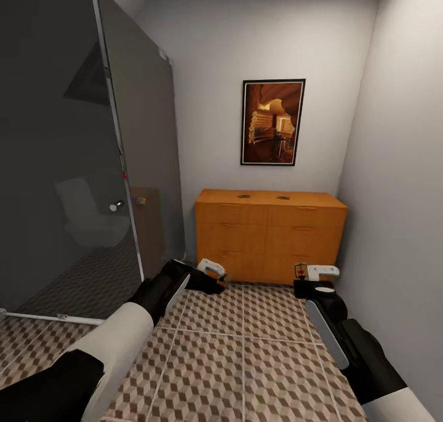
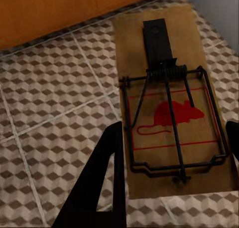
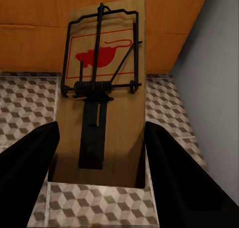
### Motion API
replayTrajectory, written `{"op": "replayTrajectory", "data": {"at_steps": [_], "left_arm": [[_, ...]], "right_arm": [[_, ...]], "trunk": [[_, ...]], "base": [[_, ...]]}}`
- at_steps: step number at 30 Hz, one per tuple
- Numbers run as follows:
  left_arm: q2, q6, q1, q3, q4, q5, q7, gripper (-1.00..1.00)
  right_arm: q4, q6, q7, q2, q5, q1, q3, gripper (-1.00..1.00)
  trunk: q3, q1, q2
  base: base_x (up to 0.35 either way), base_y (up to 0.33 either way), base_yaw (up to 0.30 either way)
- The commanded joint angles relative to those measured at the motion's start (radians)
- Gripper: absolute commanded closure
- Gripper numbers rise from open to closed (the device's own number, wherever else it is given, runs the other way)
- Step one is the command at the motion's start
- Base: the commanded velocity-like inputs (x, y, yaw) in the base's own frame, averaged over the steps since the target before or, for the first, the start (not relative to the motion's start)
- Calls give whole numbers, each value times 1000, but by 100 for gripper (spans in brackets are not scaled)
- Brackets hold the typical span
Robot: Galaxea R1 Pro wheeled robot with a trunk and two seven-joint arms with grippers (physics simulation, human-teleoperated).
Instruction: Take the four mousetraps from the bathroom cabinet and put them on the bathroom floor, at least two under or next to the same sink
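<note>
Both grippers clamp a mousetrap before the cabinet (image 1: 271, 234).
Left gripper (image 2: 172, 158) grasps one mousetrap (image 2: 172, 113); right gripper (image 3: 99, 153) grasps another (image 3: 107, 103); two more at the cabinet top's (image 1: 264, 196) 12 o'clock.

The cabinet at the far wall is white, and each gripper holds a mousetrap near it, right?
Not white: the head view shows the cabinet as orange-brown wood. The rest holds; the left gripper and right gripper each hold a mousetrap.
</note>
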Motion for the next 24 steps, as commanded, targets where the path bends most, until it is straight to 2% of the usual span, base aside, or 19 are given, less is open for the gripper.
{"op": "replayTrajectory", "data": {"at_steps": [1,2,3,5,6,8,9,10,13,14,16,17,18,19,21,23,24], "left_arm": [[3,-29,-1,20,41,-5,12,100],[14,-130,-1,83,153,-4,81,100],[44,-233,-1,147,256,5,123,100],[68,-302,-1,191,312,33,134,100],[72,-317,-1,199,323,43,136,100],[84,-364,-1,218,359,87,140,100],[147,-411,-1,230,418,177,145,100],[176,-423,-1,232,432,204,146,100],[235,-468,-1,232,457,275,148,100],[281,-500,-1,233,475,323,148,100],[335,-519,-1,233,491,366,148,100],[400,-529,-1,233,522,409,150,100],[423,-531,-1,233,533,424,151,100],[458,-533,-1,232,546,449,152,100],[486,-552,1,232,553,467,160,100],[488,-575,1,232,554,470,201,100],[484,-607,1,233,554,474,250,100]], "right_arm": [[5,2,-10,-1,-9,-1,3,100],[13,1,-9,0,-10,-1,18,100],[17,0,-9,0,-10,-1,48,100],[18,0,-9,0,-12,-1,76,100],[19,1,-9,0,-12,-1,84,100],[25,0,-10,0,-14,-1,111,100],[71,-7,-8,3,-19,-1,132,100],[82,-8,-7,9,-20,-1,133,100],[109,-10,-7,30,-20,-1,133,100],[134,-12,-9,41,-20,-1,133,100],[156,-13,-10,46,-19,-1,134,100],[169,-14,-9,48,-20,-1,133,100],[171,-14,-9,49,-20,-1,133,100],[174,-14,-9,49,-20,-1,133,100],[176,-14,-9,50,-20,-1,133,100],[181,-14,-9,50,-20,-1,134,100],[190,-14,-8,50,-20,-1,134,100]], "trunk": [[-1,0,-1],[0,0,-1],[0,0,-1],[1,0,-1],[1,0,-1],[2,0,-1],[2,0,-1],[3,0,-1],[4,0,-1],[4,0,-1],[5,0,-1],[5,0,-1],[6,0,-1],[6,0,-1],[7,0,-1],[8,0,-1],[8,0,-1]], "base": [[0,0,268],[0,0,268],[0,0,268],[0,0,268],[0,0,268],[0,0,268],[0,0,269],[0,0,269],[0,0,269],[0,0,269],[0,0,269],[0,0,269],[0,0,269],[0,0,269],[0,0,269],[0,0,269],[0,0,269]]}}
